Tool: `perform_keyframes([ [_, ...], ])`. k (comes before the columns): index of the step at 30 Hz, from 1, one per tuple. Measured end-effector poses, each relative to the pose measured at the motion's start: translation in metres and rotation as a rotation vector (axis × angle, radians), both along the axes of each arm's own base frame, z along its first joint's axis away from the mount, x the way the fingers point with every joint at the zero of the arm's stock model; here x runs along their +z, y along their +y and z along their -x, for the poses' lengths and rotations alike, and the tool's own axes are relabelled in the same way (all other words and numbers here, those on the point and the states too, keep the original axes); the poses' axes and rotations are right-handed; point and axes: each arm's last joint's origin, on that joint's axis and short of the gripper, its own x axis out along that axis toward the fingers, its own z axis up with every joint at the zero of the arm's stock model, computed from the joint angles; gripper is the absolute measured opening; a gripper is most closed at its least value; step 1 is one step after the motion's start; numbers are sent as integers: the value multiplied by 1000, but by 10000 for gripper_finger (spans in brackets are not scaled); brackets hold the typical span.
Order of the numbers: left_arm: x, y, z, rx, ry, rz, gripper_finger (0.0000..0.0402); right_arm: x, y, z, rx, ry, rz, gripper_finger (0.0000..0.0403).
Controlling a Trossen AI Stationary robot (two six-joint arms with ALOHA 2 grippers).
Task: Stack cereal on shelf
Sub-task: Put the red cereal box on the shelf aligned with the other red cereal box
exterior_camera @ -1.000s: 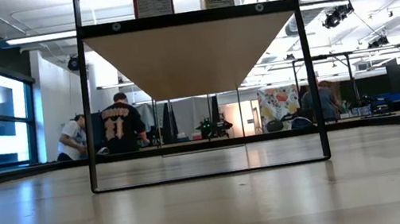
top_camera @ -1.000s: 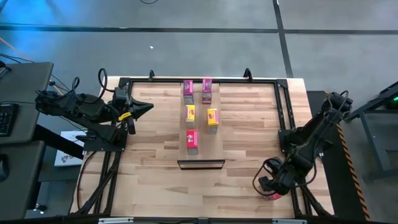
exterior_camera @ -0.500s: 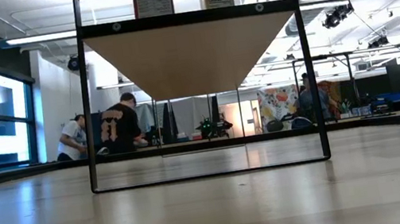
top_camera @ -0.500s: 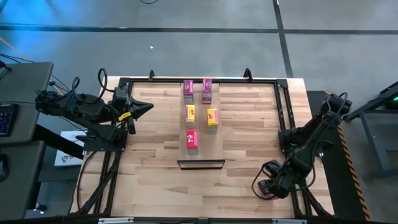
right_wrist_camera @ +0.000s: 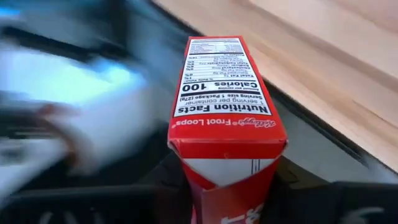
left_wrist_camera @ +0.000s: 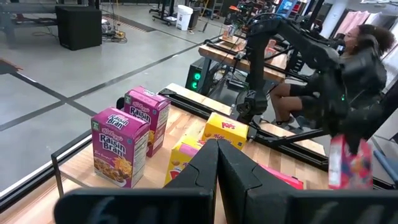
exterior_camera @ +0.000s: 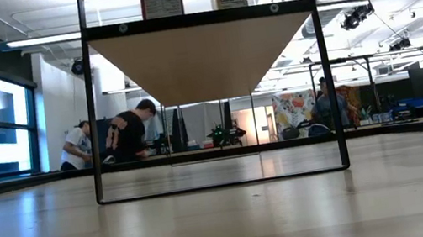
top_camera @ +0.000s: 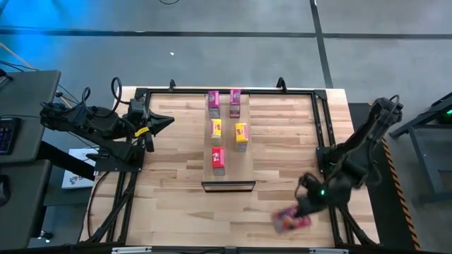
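The wide butcher-block wooden desk [top_camera: 169, 183] carries a long pale-wood shelf plank with a dark metal frame at its end [top_camera: 228, 185], running down the desk's middle from the far edge. On the plank stand five small cardboard cereal boxes: two magenta-pink ones [top_camera: 213, 101] side by side nearest the far edge, two yellow ones [top_camera: 241, 133] in front of them, and one red-pink box [top_camera: 217, 160] closest to the framed end. The dark right arm's jaws [top_camera: 302, 209] hang over the desk's near right corner, closed on the sixth box, a red-pink cereal carton [top_camera: 290, 220] that shows blurred just inside that corner; the right wrist view has its nutrition panel facing up between the fingers. The dark left arm's jaws [top_camera: 164, 122] wait shut and empty at the desk's far left edge, pointing toward the plank.
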Motion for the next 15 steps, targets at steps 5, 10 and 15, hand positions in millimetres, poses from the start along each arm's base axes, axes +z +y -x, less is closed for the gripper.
perform_keyframes([
  [5, 0, 0, 0, 0, 0, 0, 0, 50, -35, -24, -207, -481, 122, 97],
  [10, 0, 0, 0, 1, 0, 0, 0, 102, -67, -52, -147, -582, 356, 97],
  [15, 0, 0, 0, 0, 0, 0, 0, 125, -95, -73, -62, -275, 560, 98],
])
